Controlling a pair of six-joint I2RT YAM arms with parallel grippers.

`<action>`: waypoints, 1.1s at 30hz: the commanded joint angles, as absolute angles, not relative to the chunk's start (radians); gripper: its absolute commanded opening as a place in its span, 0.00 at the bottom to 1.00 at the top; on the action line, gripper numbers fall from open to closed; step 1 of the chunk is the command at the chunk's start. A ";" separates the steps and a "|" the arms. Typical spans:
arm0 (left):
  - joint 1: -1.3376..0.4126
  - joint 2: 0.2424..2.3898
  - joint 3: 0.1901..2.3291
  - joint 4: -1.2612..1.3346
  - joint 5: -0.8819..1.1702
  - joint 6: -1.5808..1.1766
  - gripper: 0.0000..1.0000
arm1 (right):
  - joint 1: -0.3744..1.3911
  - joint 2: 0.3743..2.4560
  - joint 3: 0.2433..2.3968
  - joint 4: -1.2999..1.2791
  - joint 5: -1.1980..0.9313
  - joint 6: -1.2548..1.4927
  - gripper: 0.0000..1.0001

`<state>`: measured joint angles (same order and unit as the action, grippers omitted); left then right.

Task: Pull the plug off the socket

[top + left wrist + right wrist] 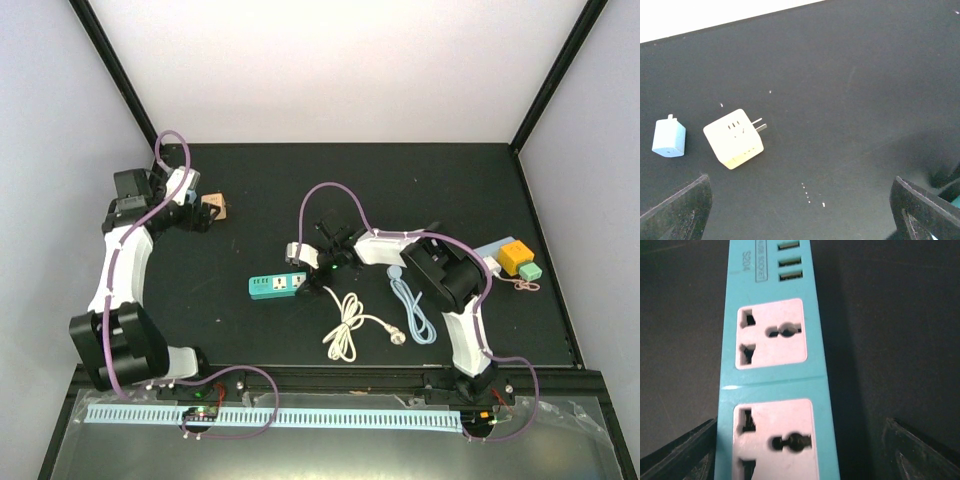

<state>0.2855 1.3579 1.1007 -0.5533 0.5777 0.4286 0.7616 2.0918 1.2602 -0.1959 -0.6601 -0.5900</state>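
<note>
The white cube plug with two metal pins (735, 138) lay on the black table top (865, 100), far over on the left side. A little light blue plug (669, 138) lay near it. The white plug was not in any socket. The left gripper (800, 200) hung above it with its two black fingers (680, 210) spread wide apart and nothing between them. Well apart from there, near the middle of the table, lay the long teal power strip (775, 385). The right gripper (322, 260) hung over it with its fingers wide apart too, one on each side of the strip, holding nothing. Both of the strip's white sockets (771, 333) were empty, so to me the pulling job looked done. The white plug looked small, light and hard, like a plastic block. I thought its smooth sides might be a bit slippery. If it had to be picked up, the best place to hold it would be its two flat sides. The thin pins would be a bad place, as they could bend or slip. The strip looked light as well, so I thought it might slide or lift if nobody held it down by its long edges.
</note>
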 commanded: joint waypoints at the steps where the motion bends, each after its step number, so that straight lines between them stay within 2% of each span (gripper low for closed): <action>1: 0.278 1.259 1.071 -0.580 0.639 0.458 0.99 | 0.759 2.023 1.301 -0.357 -0.584 -0.647 0.88; 6: 0.278 1.168 1.051 -0.602 0.630 0.420 0.99 | 0.758 1.966 1.324 -0.526 -0.531 -0.756 0.82; 11: 0.278 1.069 1.003 -0.570 0.677 0.400 0.99 | 0.757 1.904 1.250 -0.549 -0.448 -0.794 0.78; 19: 0.279 0.923 0.904 -0.485 0.666 0.356 0.99 | 0.759 1.896 1.256 -0.579 -0.329 -0.830 0.63; 29: 0.282 0.876 0.844 -0.422 0.665 0.325 0.99 | 0.798 1.949 1.274 -0.587 -0.308 -0.816 0.58; 33: 0.281 0.876 0.835 -0.415 0.670 0.321 0.99 | 0.820 1.975 1.287 -0.578 -0.284 -0.806 0.53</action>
